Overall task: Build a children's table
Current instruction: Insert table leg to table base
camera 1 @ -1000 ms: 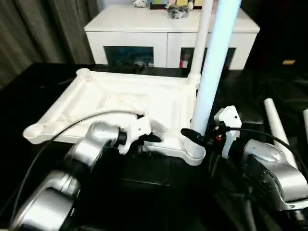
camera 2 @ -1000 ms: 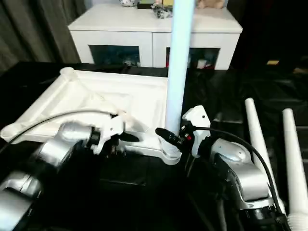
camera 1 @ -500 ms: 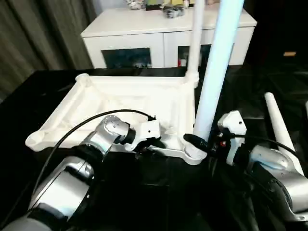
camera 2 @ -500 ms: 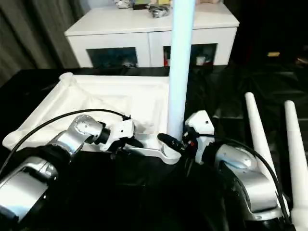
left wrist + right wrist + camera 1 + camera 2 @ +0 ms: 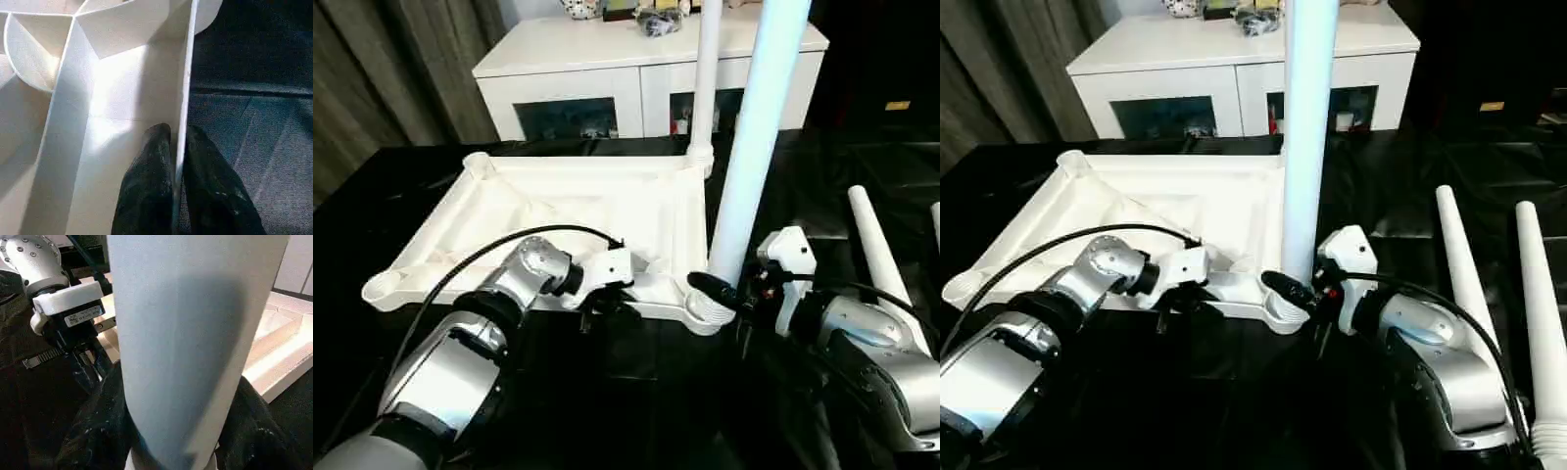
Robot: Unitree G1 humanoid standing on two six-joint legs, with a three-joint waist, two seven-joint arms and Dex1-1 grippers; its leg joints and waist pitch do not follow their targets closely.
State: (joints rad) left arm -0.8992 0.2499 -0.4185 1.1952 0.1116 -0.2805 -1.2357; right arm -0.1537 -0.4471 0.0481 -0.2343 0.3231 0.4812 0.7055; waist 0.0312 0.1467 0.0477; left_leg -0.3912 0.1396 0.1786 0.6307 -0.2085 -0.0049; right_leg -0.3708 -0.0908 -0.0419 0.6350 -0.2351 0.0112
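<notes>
white plastic tabletop [image 5: 558, 211] w/ ribbed underside, white round legs: near one [image 5: 754, 137] looks pale blue-white, far one [image 5: 706, 73] plain white. 2 loose white legs [image 5: 1464, 269] on black surface [image 5: 862, 166]. silver forearms, black fingers [image 5: 146, 181], white wrist housings, black cables. white cabinet [image 5: 646, 59] w/ dark glass doors. grey-brown curtain [image 5: 372, 78] w/ vertical folds.

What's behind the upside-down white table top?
Behind the white plastic table top stands a white cabinet with dark glass doors; small objects sit on top. The upright white legs cover part of its front.
</notes>
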